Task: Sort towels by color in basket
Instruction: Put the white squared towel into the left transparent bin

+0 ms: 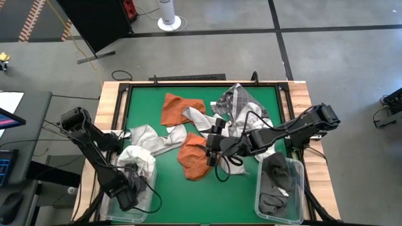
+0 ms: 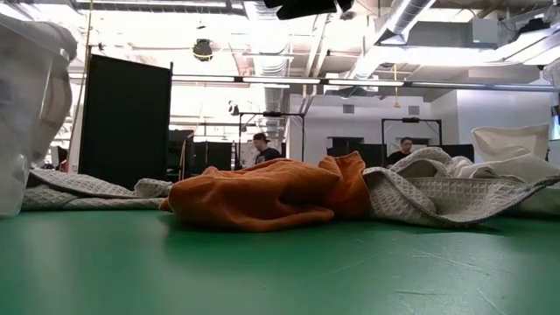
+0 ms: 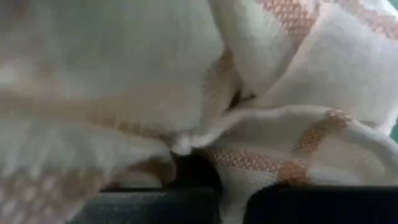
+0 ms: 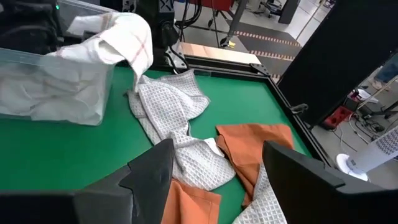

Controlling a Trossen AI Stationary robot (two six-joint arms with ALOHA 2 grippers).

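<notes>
While the left gripper (image 1: 129,188) sits down in the left bin (image 1: 108,202) among white towels (image 1: 139,158), its fingers hidden, the right gripper (image 1: 212,150) hangs spread high above an orange towel (image 1: 193,157). Low down, that orange towel (image 2: 262,194) lies bunched beside checked cloth (image 2: 437,194). The right wrist camera shows fingers (image 4: 152,174) apart, a checked towel (image 4: 171,112) ahead.

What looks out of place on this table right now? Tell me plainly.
A white towel spills over the rim of the left bin where the left gripper is working. Checked towels and rust orange towels lie crumpled across the green mat, unsorted. The right gripper hovers open over them. Dark grey towels lie crumpled in the right bin.
</notes>
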